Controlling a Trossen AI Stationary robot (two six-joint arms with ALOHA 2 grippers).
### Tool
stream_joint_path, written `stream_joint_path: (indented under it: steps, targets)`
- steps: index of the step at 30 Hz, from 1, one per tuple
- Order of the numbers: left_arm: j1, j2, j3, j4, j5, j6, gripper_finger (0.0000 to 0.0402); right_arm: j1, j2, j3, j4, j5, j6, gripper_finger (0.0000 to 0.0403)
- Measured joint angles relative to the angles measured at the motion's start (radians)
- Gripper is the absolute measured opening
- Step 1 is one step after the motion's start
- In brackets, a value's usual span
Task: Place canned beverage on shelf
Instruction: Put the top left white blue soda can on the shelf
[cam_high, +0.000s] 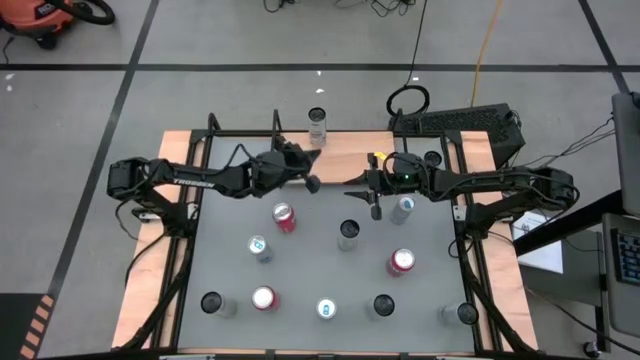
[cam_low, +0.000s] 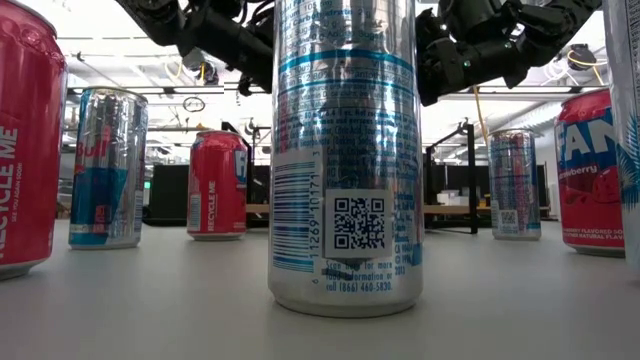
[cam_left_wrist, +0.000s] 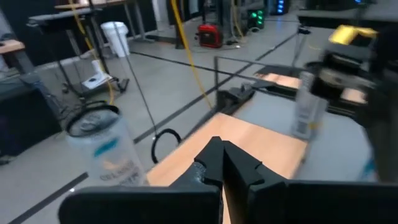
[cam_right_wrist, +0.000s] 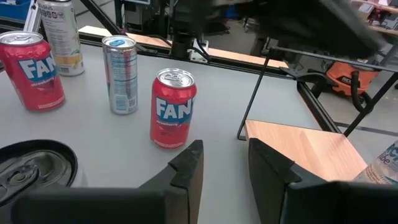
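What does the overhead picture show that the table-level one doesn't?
Only the overhead view shows the whole grey table, both arms in full, the shelf at the far edge with one can on it, and the left gripper shut and right gripper empty. Only the low view shows can labels, such as a QR code. Both show red and silver cans standing upright.

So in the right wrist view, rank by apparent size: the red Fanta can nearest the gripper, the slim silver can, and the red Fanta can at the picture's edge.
1. Red Fanta can nearest the gripper.
2 and 3. Slim silver can and edge Fanta can: the Fanta looks larger, though slightly cropped.
Nearness to the camera inflates the first.
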Motion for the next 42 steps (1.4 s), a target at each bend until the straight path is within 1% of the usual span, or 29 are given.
stream_joint_path:
  steps: [4,9,14,17,20,24,28,31,37,42]
  targets:
    - [0.045,0.0,0.058,-0.132,-0.002,-0.024,0.0006,0.0,0.0,0.0,-0.002,0.0,-0.003,0.0091]
    - [0.066,-0.001,0.146,-0.267,-0.001,-0.019,0.0006,0.0,0.0,0.0,-0.002,0.0,-0.003,0.0091]
    - [0.065,-0.001,0.154,-0.352,0.004,-0.024,0.0006,0.0,0.0,0.0,-0.002,0.0,-0.003,0.0091]
    - [0.065,-0.001,0.154,-0.378,0.004,-0.029,0.0006,0.0,0.0,0.0,-0.002,0.0,-0.003,0.0091]
    - [0.068,-0.001,0.154,-0.393,0.004,-0.078,0.0006,0.0,0.0,0.0,-0.007,0.0,-0.003,0.0091]
    - [0.108,-0.001,0.154,-0.396,0.007,-0.088,0.0006,0.0,0.0,0.0,-0.006,0.0,-0.003,0.0091]
    - [0.151,-0.001,0.154,-0.411,0.055,-0.09,0.0006,0.0,0.0,0.0,-0.007,-0.001,-0.003,0.0091]
    - [0.164,-0.001,0.154,-0.445,0.062,-0.104,0.0006,0.0,0.0,0.0,-0.013,-0.001,-0.003,0.0091]
    - [0.166,-0.001,0.154,-0.476,0.082,-0.102,0.0006,0.0,0.0,0.0,-0.014,-0.001,-0.003,0.0091]
    - [0.188,0.0,0.163,-0.499,0.084,-0.051,0.0006,0.0,0.0,0.0,-0.014,-0.001,-0.003,0.0091]
